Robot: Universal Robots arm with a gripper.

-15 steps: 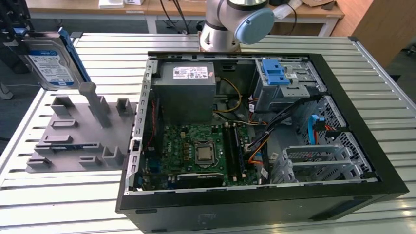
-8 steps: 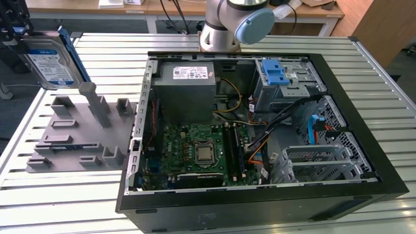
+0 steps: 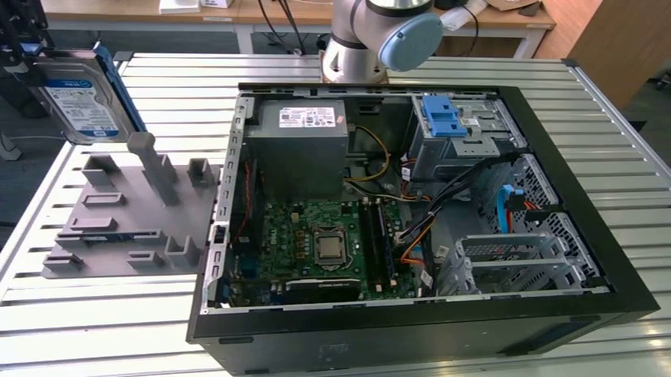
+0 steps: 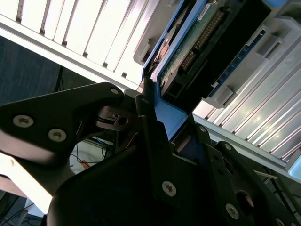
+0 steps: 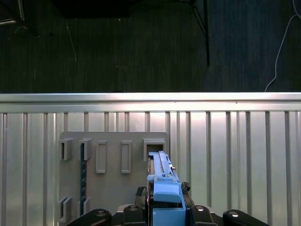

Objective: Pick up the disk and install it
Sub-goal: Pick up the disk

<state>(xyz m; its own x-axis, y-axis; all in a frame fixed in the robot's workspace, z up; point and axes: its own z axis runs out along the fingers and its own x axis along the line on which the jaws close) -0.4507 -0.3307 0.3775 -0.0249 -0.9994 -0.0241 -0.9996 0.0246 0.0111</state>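
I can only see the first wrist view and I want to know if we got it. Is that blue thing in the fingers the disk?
Observer: Yes. In the exterior view the disk shows its white-and-blue label, held above the grey rack.
Operator: Where's the computer?
Observer: The open computer case lies at the exterior view's right of the rack.
Operator: What's on the disk's back?
Observer: In the second wrist view, a green circuit board.
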